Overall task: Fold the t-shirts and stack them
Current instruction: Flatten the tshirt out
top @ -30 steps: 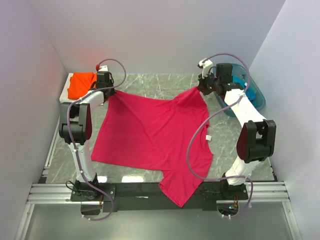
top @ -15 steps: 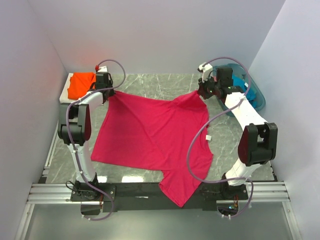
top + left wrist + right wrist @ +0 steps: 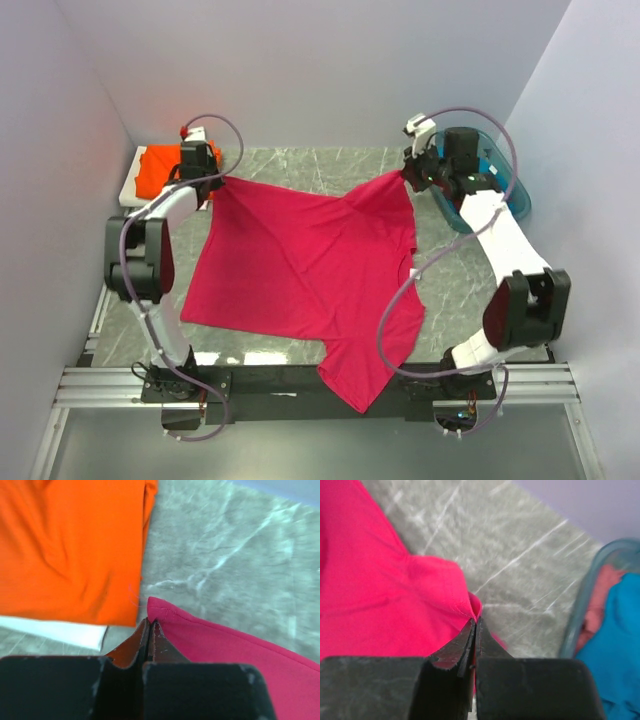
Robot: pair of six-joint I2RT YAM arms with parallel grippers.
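The magenta-red t-shirt (image 3: 310, 270) lies spread over the marble table, its near sleeve hanging over the front rail. My left gripper (image 3: 213, 182) is shut on its far left corner (image 3: 165, 614). My right gripper (image 3: 405, 176) is shut on its far right corner (image 3: 470, 605). Both corners are lifted and the far hem sags between them. The white neck label (image 3: 417, 274) shows at the right edge. The folded orange t-shirt (image 3: 160, 168) lies at the far left, also in the left wrist view (image 3: 70, 550). The teal-blue t-shirt (image 3: 615, 655) lies in the basket.
A translucent teal plastic basket (image 3: 520, 195) stands at the far right against the wall; its rim shows in the right wrist view (image 3: 585, 595). A white sheet (image 3: 55, 631) lies under the orange shirt. Walls close in on three sides.
Both grippers have risen a little with the shirt's corners, stretching the far hem. The right arm has swung to the right.
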